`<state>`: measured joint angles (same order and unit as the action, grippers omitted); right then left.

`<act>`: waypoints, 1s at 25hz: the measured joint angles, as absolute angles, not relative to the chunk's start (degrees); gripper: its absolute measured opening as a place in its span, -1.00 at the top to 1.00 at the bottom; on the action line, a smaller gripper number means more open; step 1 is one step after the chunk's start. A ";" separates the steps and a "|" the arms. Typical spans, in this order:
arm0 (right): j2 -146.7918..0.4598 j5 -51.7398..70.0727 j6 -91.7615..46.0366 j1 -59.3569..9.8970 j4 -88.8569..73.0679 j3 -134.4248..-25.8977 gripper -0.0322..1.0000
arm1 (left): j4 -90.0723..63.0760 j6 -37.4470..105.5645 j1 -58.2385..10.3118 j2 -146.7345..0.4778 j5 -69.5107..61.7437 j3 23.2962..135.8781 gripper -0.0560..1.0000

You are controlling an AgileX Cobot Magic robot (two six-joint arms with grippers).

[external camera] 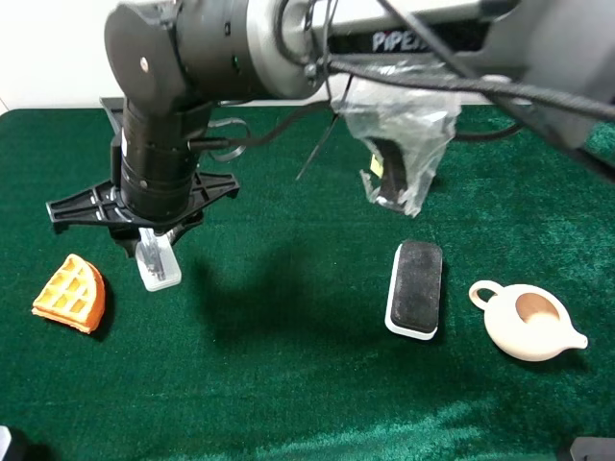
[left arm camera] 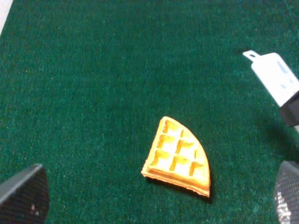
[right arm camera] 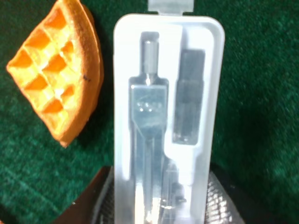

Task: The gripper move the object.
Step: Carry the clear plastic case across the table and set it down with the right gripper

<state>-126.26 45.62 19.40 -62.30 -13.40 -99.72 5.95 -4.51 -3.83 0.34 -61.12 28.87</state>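
Object (right arm camera: pixel 168 116) lower end hidden in hand (external camera: pixel 154 245).

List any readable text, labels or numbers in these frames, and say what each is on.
"PIPE", the rest hidden: on the robot arm.
Yellow label on the bagged item: too small to read.
Marks inside the white plastic case: blurred, unreadable.

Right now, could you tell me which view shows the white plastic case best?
Right wrist: the white plastic case fills it, contents visible. Exterior high shows it small under the right gripper; left wrist catches only one end.
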 joint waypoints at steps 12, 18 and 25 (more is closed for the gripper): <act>-131.44 37.41 18.29 -63.17 -16.19 -99.72 0.37 | 5.95 -4.51 -3.83 0.34 -61.12 28.87 -0.96; -134.29 35.00 18.29 -64.29 -16.11 -99.72 0.37 | 5.89 -4.51 -3.83 0.34 -61.12 28.87 -0.96; -137.18 33.28 18.29 -64.29 -15.68 -99.72 0.37 | 5.89 -4.51 -3.83 0.34 -61.12 28.87 -0.96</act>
